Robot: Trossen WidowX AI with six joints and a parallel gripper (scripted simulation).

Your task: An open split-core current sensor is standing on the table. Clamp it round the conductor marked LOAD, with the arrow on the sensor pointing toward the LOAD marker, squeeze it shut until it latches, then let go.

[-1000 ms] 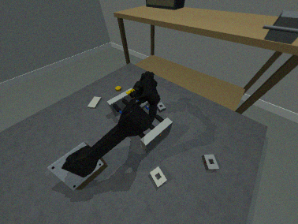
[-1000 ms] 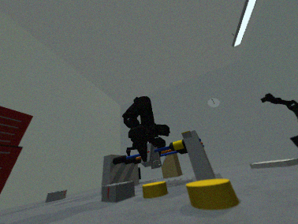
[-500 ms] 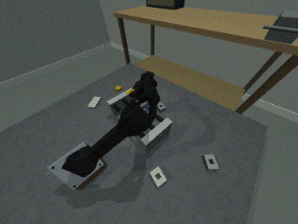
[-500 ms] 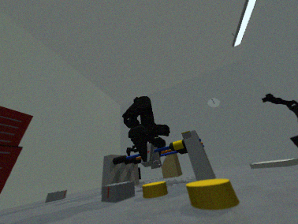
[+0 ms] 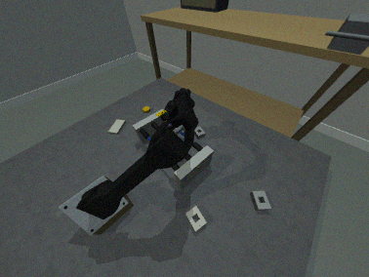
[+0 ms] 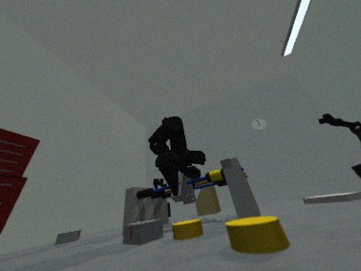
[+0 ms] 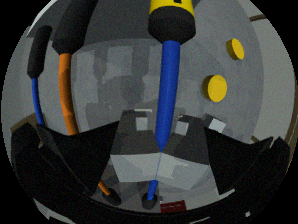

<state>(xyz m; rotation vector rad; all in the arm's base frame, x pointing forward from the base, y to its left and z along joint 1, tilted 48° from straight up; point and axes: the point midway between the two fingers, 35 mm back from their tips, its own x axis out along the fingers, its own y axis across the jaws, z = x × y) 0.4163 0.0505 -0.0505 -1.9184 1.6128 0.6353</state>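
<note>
Three conductors run between two grey end blocks (image 5: 194, 166) (image 5: 146, 122). In the wrist view a blue conductor (image 7: 166, 90) ends in a yellow sleeve with a black arrow-like mark (image 7: 172, 3), and an orange one (image 7: 65, 92) and another blue one (image 7: 36, 86) lie to its left. The grey sensor (image 7: 149, 143) sits at the blue conductor with the yellow sleeve, and it also shows in the exterior view (image 6: 186, 188). I cannot tell whether it is latched. My gripper (image 7: 162, 127) (image 5: 172, 128) is open, with its dark fingers either side of the sensor, over the conductors (image 6: 179, 177).
Two yellow discs (image 6: 187, 229) (image 6: 257, 234) lie on the mat beyond the fixture. Small white plates (image 5: 117, 126) (image 5: 196, 217) (image 5: 261, 200) lie scattered around. A wooden table with a lower shelf (image 5: 244, 98) stands behind. The arm's base plate (image 5: 95, 205) is at the front left.
</note>
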